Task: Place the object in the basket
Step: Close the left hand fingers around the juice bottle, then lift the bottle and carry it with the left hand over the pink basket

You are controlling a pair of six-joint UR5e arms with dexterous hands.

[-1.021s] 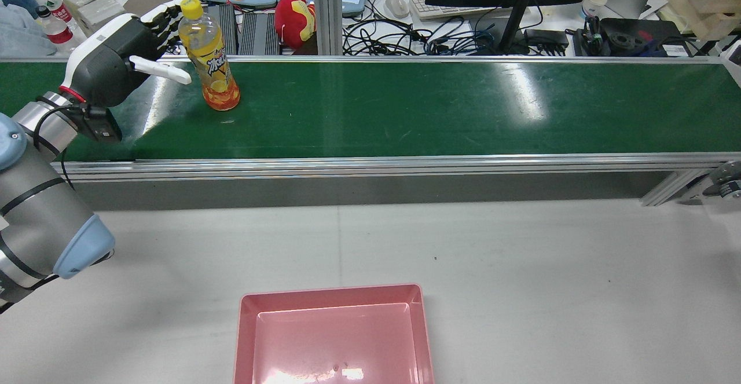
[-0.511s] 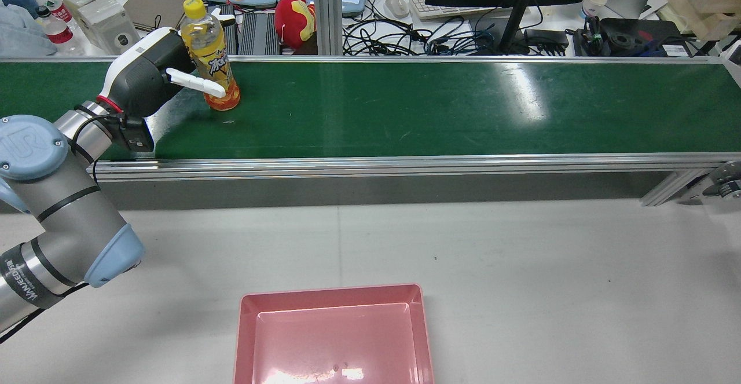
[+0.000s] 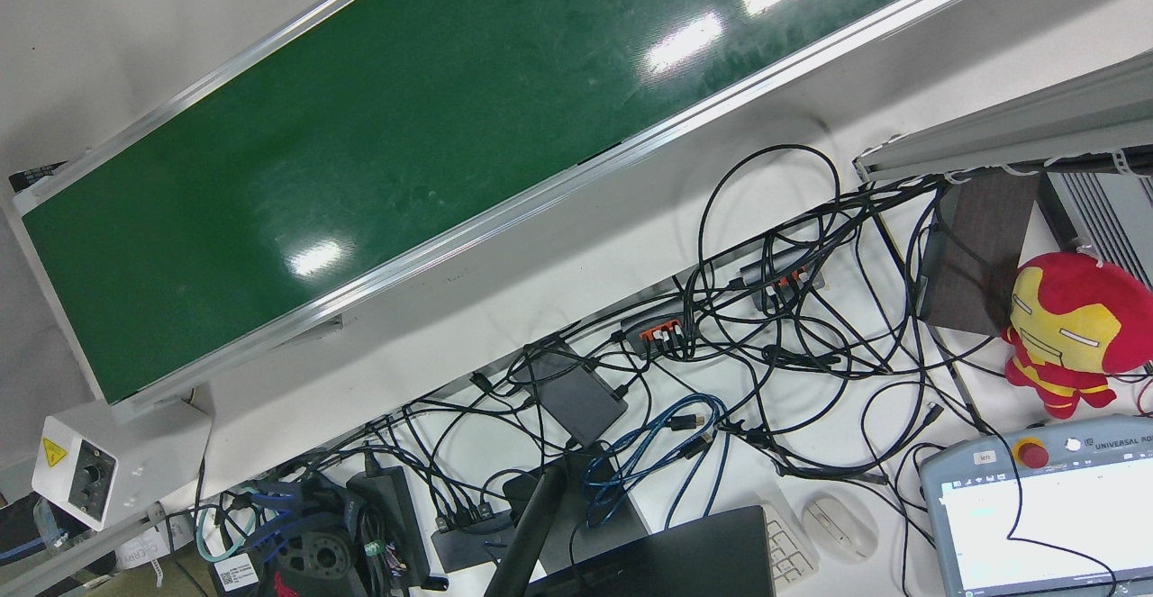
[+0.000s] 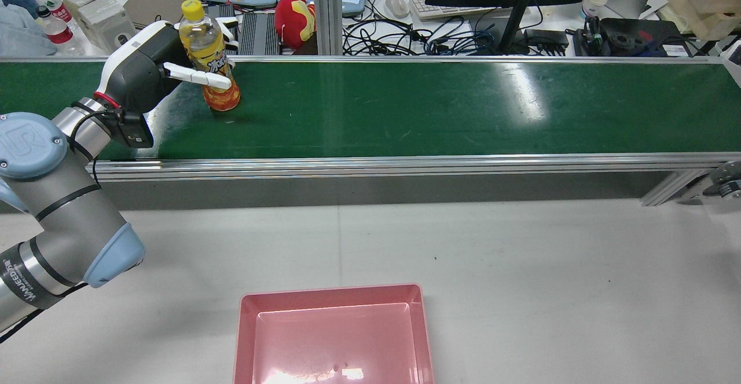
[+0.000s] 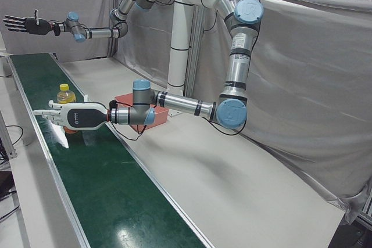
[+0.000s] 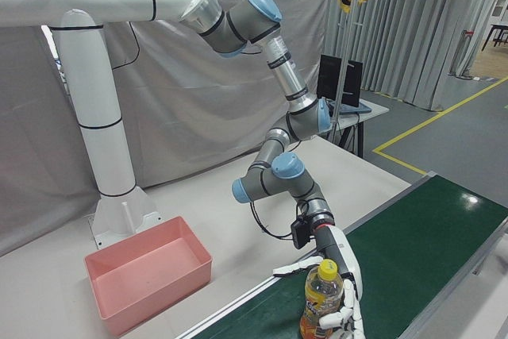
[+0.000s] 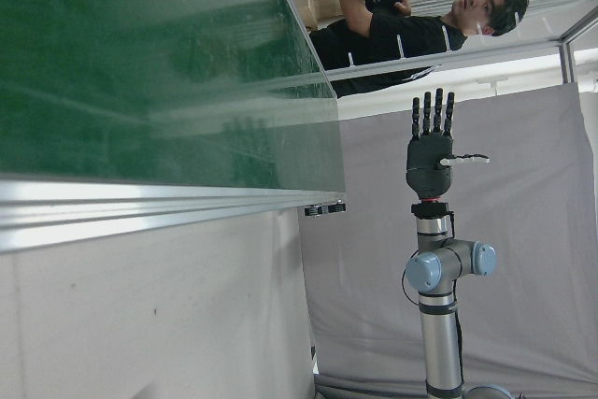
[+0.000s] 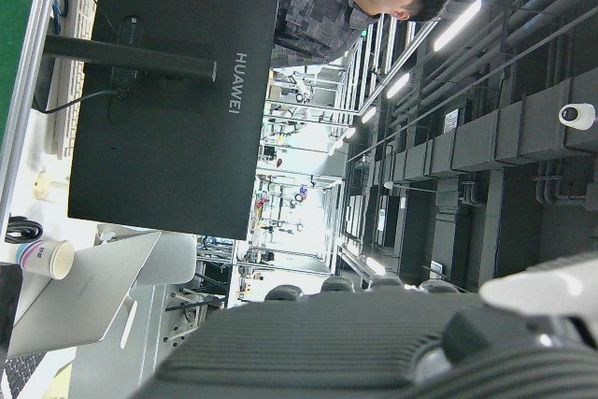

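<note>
A yellow-capped bottle of orange drink (image 4: 215, 86) stands upright on the green conveyor belt (image 4: 405, 106) near its left end. It also shows in the left-front view (image 5: 65, 93) and the right-front view (image 6: 321, 299). My left hand (image 4: 145, 68) reaches around it, thumb across the front and fingers (image 4: 227, 25) behind, still fairly straight. I cannot tell whether they press on it. The pink basket (image 4: 336, 337) sits empty on the grey table in front of the belt. My right hand (image 5: 26, 24) is black, raised high with its fingers spread, holding nothing.
Behind the belt lie cables, a monitor, teach pendants, a red plush toy (image 4: 294, 20) and water bottles (image 4: 49, 10). The belt's aluminium rail (image 4: 370, 164) runs between belt and basket. A person (image 7: 411, 21) stands beyond the station.
My left hand moved right along the belt to the bottle and set its thumb and fingers on either side of it. The bottle stays in place.
</note>
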